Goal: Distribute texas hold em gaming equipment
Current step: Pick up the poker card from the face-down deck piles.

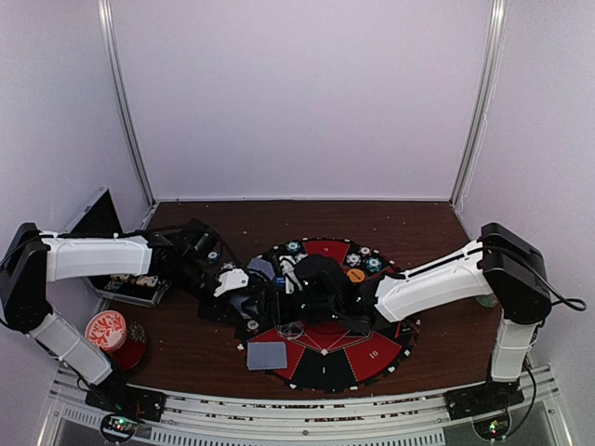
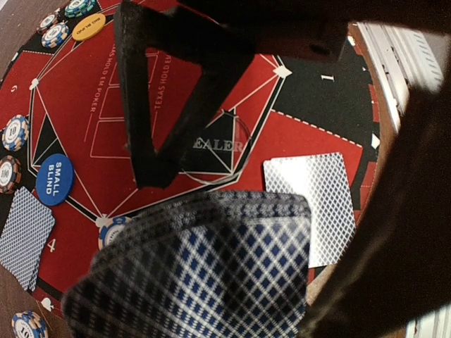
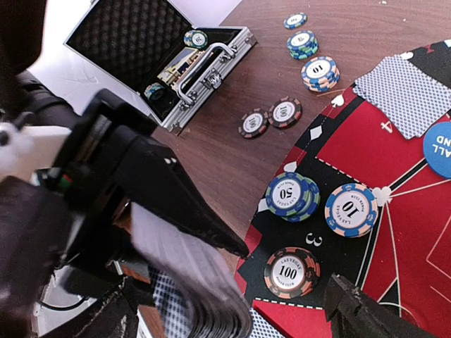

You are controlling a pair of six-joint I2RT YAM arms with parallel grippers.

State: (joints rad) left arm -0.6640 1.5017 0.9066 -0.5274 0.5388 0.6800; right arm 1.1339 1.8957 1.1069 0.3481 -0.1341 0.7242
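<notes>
Far left of the left claw, an open metal case holds chips on the brown table. The left claw is clamped on a deck of grey-blue-backed cards, held above the round mat. Below it, face-down cards lie near the DEALER mark, and more cards lie beside the blue SMALL BLIND button. The right claw hovers just beside the deck, fingers spread wide, gripping nothing. Ahead of it, chips marked 100, 50 and 10 sit on the mat's black rim. The orange button lies right of both claws.
</notes>
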